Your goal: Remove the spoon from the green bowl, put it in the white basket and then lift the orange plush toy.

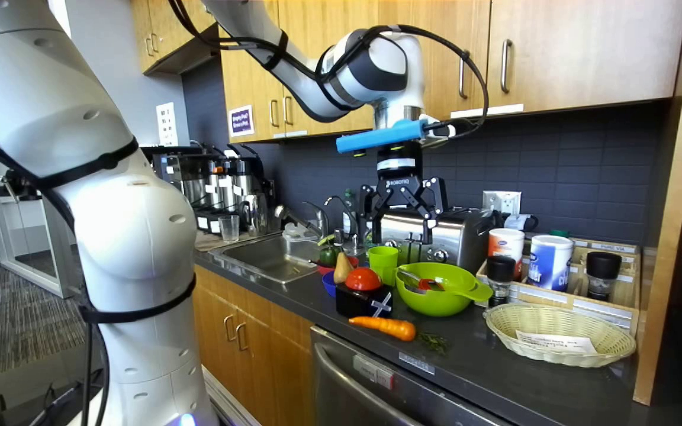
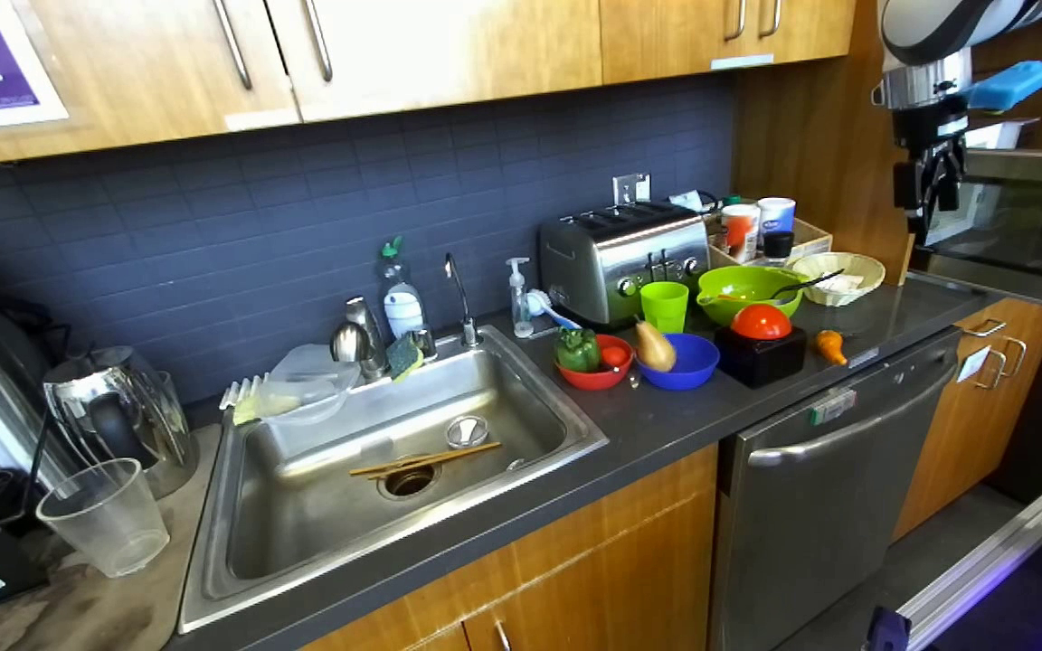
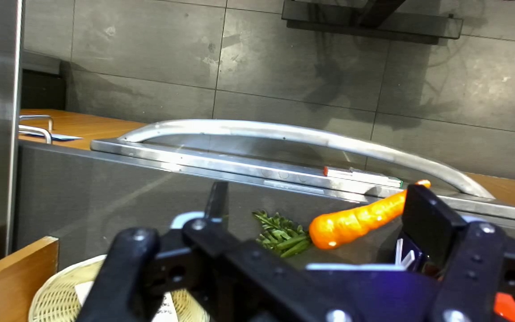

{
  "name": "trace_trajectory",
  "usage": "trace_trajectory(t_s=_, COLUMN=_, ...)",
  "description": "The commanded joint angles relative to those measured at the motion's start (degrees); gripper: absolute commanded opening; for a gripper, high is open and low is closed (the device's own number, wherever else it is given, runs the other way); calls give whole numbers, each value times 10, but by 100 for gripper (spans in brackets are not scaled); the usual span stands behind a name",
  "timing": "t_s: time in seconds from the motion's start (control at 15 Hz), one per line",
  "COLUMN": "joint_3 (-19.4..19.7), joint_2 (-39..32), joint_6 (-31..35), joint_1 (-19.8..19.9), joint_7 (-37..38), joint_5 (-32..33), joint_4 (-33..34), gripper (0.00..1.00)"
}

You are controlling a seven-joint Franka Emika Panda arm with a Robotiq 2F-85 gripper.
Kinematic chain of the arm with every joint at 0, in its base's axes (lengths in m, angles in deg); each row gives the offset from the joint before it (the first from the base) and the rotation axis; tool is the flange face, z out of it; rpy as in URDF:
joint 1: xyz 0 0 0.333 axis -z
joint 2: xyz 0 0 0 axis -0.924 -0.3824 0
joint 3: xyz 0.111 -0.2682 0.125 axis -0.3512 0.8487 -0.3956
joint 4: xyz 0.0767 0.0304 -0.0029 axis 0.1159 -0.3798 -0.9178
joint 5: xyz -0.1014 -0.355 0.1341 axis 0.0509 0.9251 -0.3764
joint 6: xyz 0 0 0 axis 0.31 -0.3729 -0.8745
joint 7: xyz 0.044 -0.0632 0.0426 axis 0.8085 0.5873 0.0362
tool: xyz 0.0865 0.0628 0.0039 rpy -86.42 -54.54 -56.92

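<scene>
My gripper (image 1: 403, 236) is open and empty, high above the counter, with its fingers pointing down. It also shows in an exterior view (image 2: 928, 208) and, with fingers wide apart, in the wrist view (image 3: 324, 203). The dark spoon (image 2: 806, 285) lies in the green bowl (image 2: 729, 312), its handle over the rim. The bowl (image 1: 436, 303) also shows in an exterior view; the wrist view does not show it. The white basket (image 1: 610, 349) holds a paper slip and also shows in the wrist view (image 3: 56, 293). The orange carrot-shaped toy (image 3: 356, 223) lies on the counter below my fingers.
A black box (image 1: 350, 300) with a red dome stands beside the bowl. A green cup (image 1: 383, 263) and a toaster (image 1: 436, 236) stand behind. A wooden organizer (image 1: 619, 272) with shakers and canisters stands behind the basket. A wooden side panel (image 1: 666, 236) bounds the right.
</scene>
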Motion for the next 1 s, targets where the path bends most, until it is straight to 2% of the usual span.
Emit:
trace_trajectory(t_s=0.0, joint_3=1, joint_2=0, joint_6=-1, joint_1=-1, joint_7=0, joint_5=0, joint_4=1, gripper=100)
trace_trajectory(t_s=0.47, joint_3=0, joint_2=-1, joint_6=2, joint_1=-2, joint_7=0, joint_5=3, joint_4=-1, gripper=100)
trace_trajectory(t_s=0.93, joint_3=0, joint_2=-9, joint_6=79, joint_1=-1, joint_7=2, joint_5=11, joint_4=-17, gripper=100)
